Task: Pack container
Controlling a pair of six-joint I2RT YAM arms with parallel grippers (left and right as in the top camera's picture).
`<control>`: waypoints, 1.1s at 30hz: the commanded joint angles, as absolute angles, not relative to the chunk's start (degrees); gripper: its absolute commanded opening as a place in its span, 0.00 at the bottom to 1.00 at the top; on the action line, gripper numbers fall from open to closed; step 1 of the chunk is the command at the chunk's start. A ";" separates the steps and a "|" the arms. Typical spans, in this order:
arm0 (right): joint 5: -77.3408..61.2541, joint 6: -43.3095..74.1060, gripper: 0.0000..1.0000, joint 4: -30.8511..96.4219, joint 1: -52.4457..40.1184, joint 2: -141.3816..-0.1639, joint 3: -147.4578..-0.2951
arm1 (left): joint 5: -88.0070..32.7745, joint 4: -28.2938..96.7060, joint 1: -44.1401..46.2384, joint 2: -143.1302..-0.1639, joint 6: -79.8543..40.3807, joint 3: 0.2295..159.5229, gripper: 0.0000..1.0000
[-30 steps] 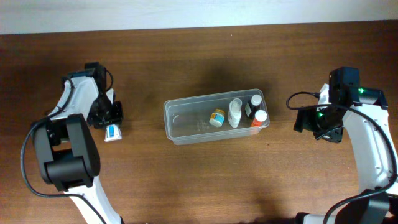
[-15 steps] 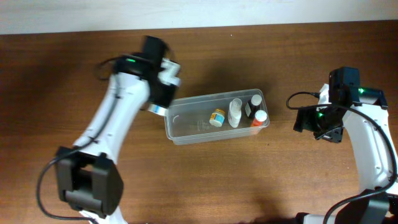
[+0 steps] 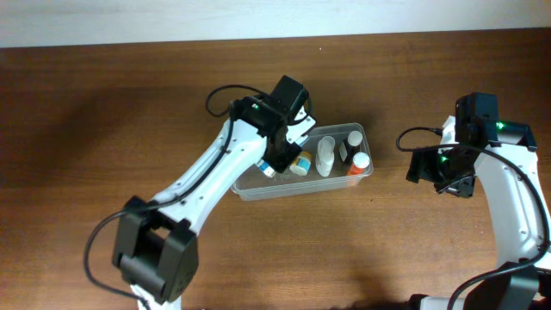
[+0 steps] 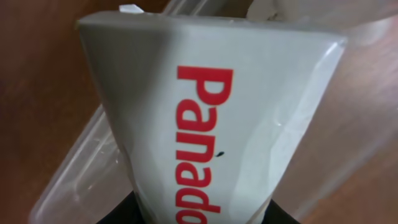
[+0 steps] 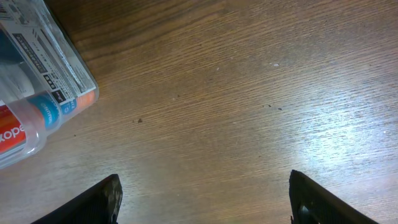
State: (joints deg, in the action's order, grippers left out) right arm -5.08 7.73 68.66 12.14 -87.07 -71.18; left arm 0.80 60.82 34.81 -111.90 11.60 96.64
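Observation:
The clear plastic container (image 3: 250, 189) sits mid-table with several small bottles (image 3: 325, 156) in its right half. My left gripper (image 3: 274, 161) is shut on a white box with red lettering and a blue end (image 4: 211, 118), holding it over the container's left half. The box's blue end (image 3: 264, 167) shows by the container's left part. The container's wall (image 4: 68, 180) shows behind the box in the left wrist view. My right gripper (image 5: 202, 193) is open and empty over bare wood, right of the container's corner (image 5: 37, 81).
The brown wooden table (image 3: 387, 241) runs to a pale wall at the back. My right arm (image 3: 508, 198) stands at the right edge.
My left arm swung from the far left of the table to the container, carrying the box that lay there. The right arm has not moved.

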 commanded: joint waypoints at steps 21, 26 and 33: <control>-5.41 7.73 0.77 68.93 12.40 -86.94 -70.87 | 6.04 64.14 34.22 -116.79 9.08 96.55 0.55; -5.43 7.70 0.77 68.36 11.92 -86.72 -71.00 | 6.04 63.61 30.70 -108.84 5.96 96.55 0.56; -4.51 5.04 0.86 63.57 4.80 -84.79 -78.74 | 5.82 59.53 16.08 -96.88 -3.70 96.53 1.00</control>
